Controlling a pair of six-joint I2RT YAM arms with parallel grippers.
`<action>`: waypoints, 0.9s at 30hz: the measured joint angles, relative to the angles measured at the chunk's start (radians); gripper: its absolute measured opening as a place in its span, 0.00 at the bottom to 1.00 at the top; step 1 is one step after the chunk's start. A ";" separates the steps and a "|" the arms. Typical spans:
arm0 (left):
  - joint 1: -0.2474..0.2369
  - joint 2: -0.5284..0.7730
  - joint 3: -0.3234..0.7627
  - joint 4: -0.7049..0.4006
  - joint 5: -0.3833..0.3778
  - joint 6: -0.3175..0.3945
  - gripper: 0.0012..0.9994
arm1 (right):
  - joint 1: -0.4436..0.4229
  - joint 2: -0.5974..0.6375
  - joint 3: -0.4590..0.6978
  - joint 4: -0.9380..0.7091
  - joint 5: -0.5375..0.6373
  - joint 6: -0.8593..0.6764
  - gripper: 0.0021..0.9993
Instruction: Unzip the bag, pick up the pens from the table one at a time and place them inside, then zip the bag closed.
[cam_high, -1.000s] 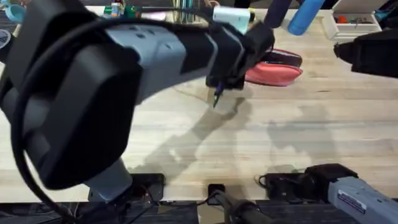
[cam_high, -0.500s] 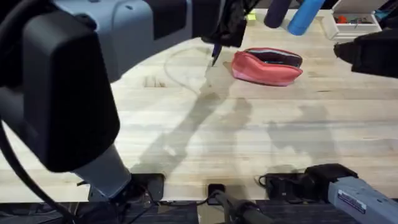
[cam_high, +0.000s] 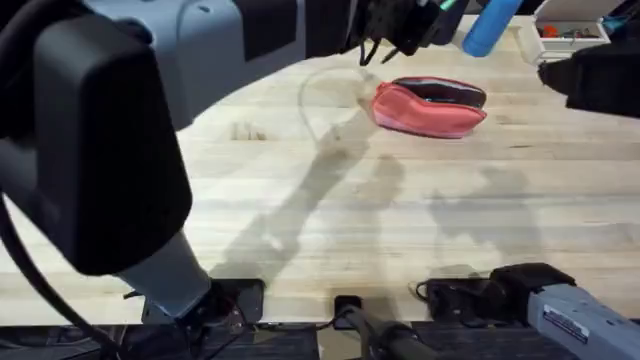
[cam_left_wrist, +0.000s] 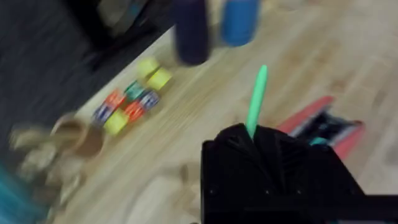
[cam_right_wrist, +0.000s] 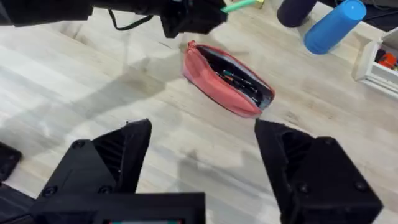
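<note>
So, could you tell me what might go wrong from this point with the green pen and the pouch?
The left gripper holds the green pen near one end, so most of it sticks out; it could pivot or slip on the way down. The bag is open but its mouth is narrow, and something already lies inside, so the pen may catch on the zipper edge or land on the table. The blue cylinder stands close behind and could be knocked.

Black-and-grey arms, black cables
</note>
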 joint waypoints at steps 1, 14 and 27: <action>0.000 0.000 0.000 0.010 0.045 0.037 0.04 | 0.000 0.000 0.000 0.000 0.000 0.000 1.00; 0.000 0.000 0.000 0.052 0.525 0.356 0.04 | 0.000 0.000 0.000 0.001 0.000 -0.024 1.00; 0.000 0.023 0.000 0.123 0.671 0.428 0.04 | 0.000 0.000 0.000 0.001 0.000 -0.028 1.00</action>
